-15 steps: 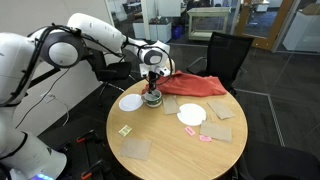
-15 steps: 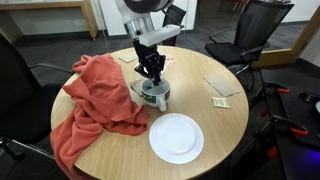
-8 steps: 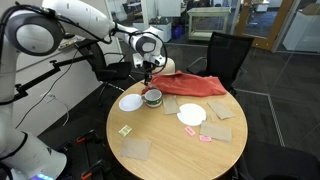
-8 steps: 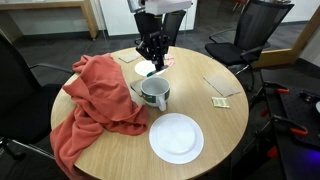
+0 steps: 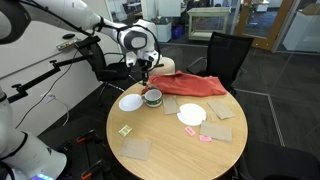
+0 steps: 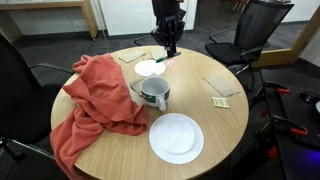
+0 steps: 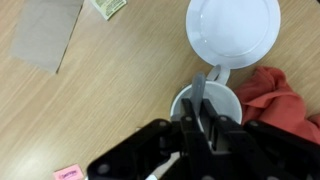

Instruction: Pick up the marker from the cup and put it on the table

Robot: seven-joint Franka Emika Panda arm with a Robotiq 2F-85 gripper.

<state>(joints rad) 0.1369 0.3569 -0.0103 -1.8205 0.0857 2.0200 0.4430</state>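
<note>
**Raised off the cup [image 6: 153, 93], marker [image 6: 165, 61] in grip**

Has climbed since half a second ago and now hangs well above the cup's rim in both exterior views. Grips the marker in the narrowly closed pincer [image 6: 170, 49], clear of the worktop [image 6: 215, 130], lower end poking out beneath the fingertips. Looks down in the wrist view on the cup just beyond the pincer, white plate [image 7: 233, 30] farther past it, red cloth [image 7: 285, 95] beside.

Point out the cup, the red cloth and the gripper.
cup [image 6: 155, 99], exterior view, outer side wall.
red cloth [image 6: 95, 100], exterior view, middle of the heap.
gripper [image 6: 170, 49], exterior view, between its fingertips.
</note>
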